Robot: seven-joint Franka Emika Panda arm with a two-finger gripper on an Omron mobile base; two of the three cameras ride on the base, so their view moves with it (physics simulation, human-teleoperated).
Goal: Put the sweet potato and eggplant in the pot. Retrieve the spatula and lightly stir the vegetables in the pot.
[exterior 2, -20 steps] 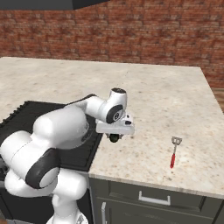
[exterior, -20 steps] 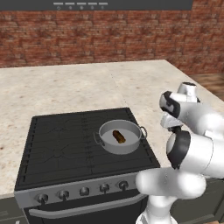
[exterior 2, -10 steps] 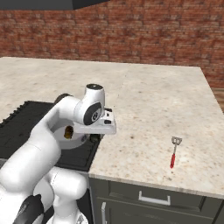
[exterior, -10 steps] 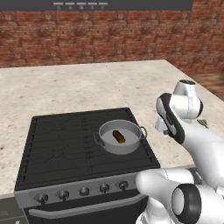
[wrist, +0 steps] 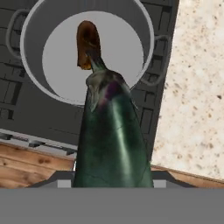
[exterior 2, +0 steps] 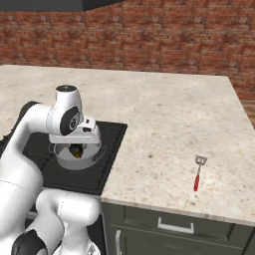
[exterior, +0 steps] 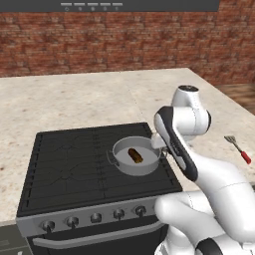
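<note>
You have one vegetable home already: the sweet potato (exterior: 135, 155) lies on the floor of the pot (exterior: 119, 163), an oblong orange-brown piece with tapered ends. The eggplant (wrist: 111, 131) is the one in hand. In the hand view it rises between the jaws and hangs above the pot, its narrow end pointing down toward the pot's pale floor just beside the sweet potato. The gripper (exterior 2: 75, 148) is closed around the eggplant's thick body at a middling width, directly over the pot's rim on the side nearer the counter.

So, as I judge it, the first part is half done; you have yet to release the eggplant, and the fetching and stirring are untouched. The spatula (exterior 2: 197, 172) lies flat on the counter (exterior 2: 174, 114), well apart from the pot, on the far side of it from the stove (exterior: 74, 164).

As for surfaces: the eggplant is glossy, dark purple shading to green, and smoothly rounded, so it may roll once dropped. The pot is shallow grey metal with two small loop handles. The spatula has a red grip, thin shaft and small slotted blade. The counter is speckled stone, the stove dark ridged grating.
</note>
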